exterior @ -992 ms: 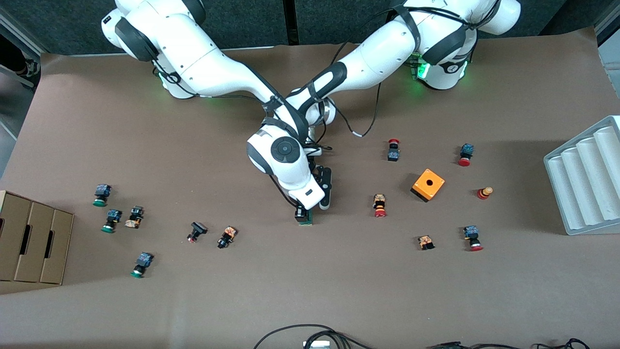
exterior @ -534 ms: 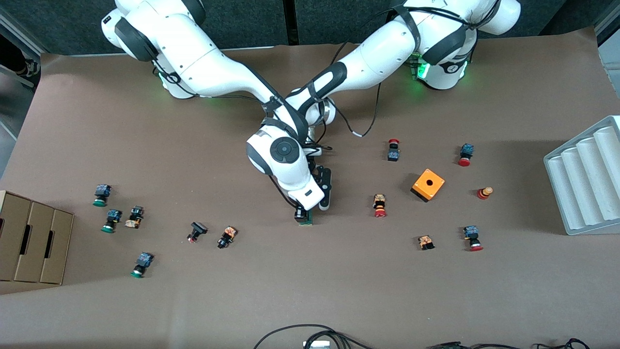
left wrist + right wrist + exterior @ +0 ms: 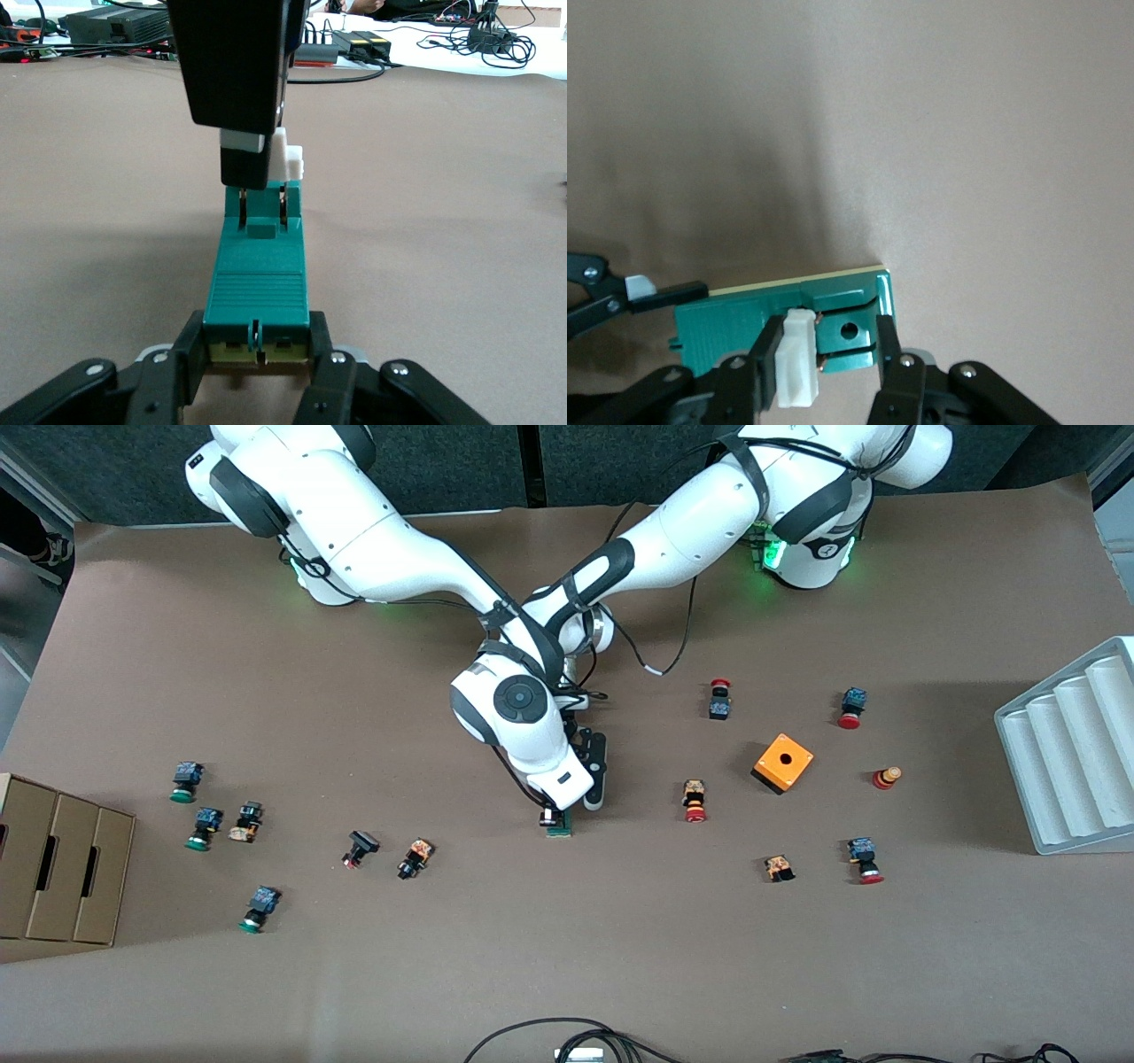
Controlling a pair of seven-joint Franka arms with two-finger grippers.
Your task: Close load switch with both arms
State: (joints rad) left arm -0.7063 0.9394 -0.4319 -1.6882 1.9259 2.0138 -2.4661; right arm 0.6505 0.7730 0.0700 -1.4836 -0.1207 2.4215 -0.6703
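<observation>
The load switch (image 3: 259,283) is a narrow dark-green block lying flat mid-table. In the front view only its nearer end (image 3: 558,828) shows under the right arm's hand. My left gripper (image 3: 255,343) is shut on the end farther from the front camera, one finger (image 3: 189,354) on each side. My right gripper (image 3: 824,350) comes down on the other end, still part open around the white piece (image 3: 796,372) and the green end (image 3: 850,332). In the front view the right gripper (image 3: 556,812) is over the switch, and the left gripper is mostly hidden under the right hand.
An orange box with a hole (image 3: 783,763) and several red-capped buttons lie toward the left arm's end. Green-capped and other small buttons lie toward the right arm's end near a cardboard box (image 3: 62,868). A white ridged tray (image 3: 1072,753) stands at the table's edge.
No clear movement. Both grippers stay on the load switch at the same spot.
</observation>
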